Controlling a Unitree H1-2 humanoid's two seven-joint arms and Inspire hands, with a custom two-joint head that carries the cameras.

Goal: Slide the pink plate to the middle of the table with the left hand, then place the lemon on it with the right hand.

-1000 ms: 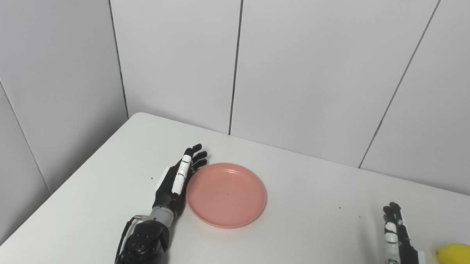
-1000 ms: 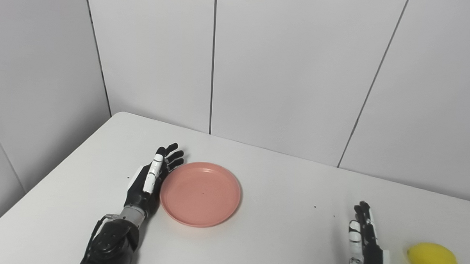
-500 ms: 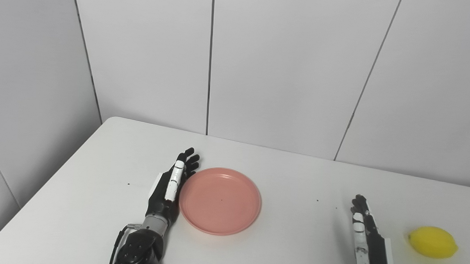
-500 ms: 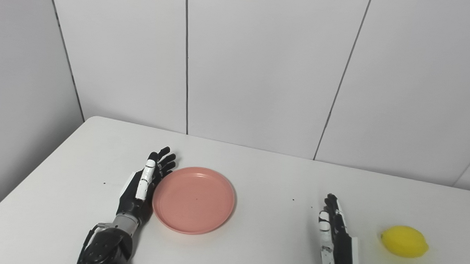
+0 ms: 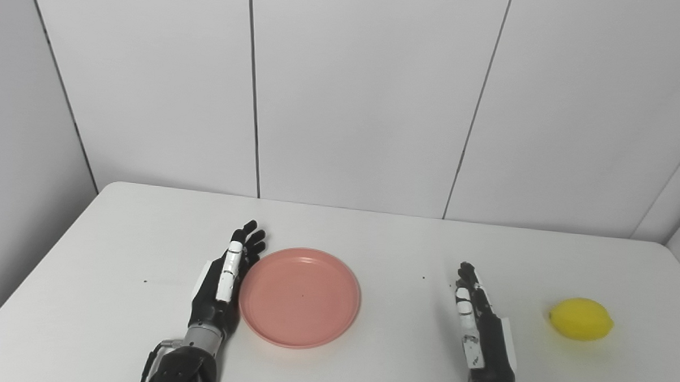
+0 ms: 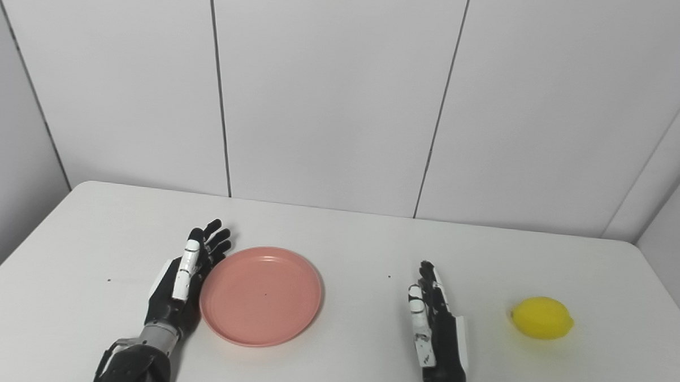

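1. The pink plate (image 5: 300,296) lies flat on the white table (image 5: 372,237), a little left of the middle, and nothing lies on it.
2. The left hand (image 5: 224,276) stands on its edge at the left side of the plate, with the palm turned to the plate. Its fingers (image 5: 246,240) are straight and a little apart, and they hold nothing. The hand is against the plate's left rim or just beside it; I cannot tell if it really touches.
3. The right hand (image 5: 478,326) is right of the plate and apart from it, also on its edge, with the fingers stretched toward the far wall and holding nothing.
4. The lemon (image 5: 581,319) lies on the table at the right side, near the right hand but not touching it, and well apart from the plate.
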